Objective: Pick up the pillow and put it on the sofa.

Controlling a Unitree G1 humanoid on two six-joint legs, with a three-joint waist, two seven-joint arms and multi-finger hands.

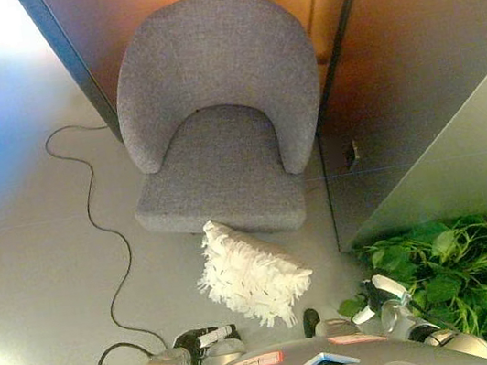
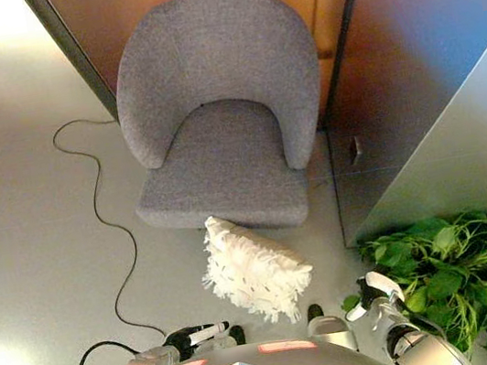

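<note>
Currently the white shaggy fringed pillow (image 1: 251, 277) lies on the pale grey floor (image 1: 35, 271), its upper corner touching the front edge of the grey fabric tub-shaped sofa chair (image 1: 214, 113); nothing rests on the seat. My left hand (image 1: 199, 342) hangs low at the view's lower left, fingers loosely extended, holding nothing and apart from the pillow. My right hand (image 2: 377, 296) hangs at lower right, fingers relaxed and empty, just beside the leafy green potted plant (image 2: 448, 275).
</note>
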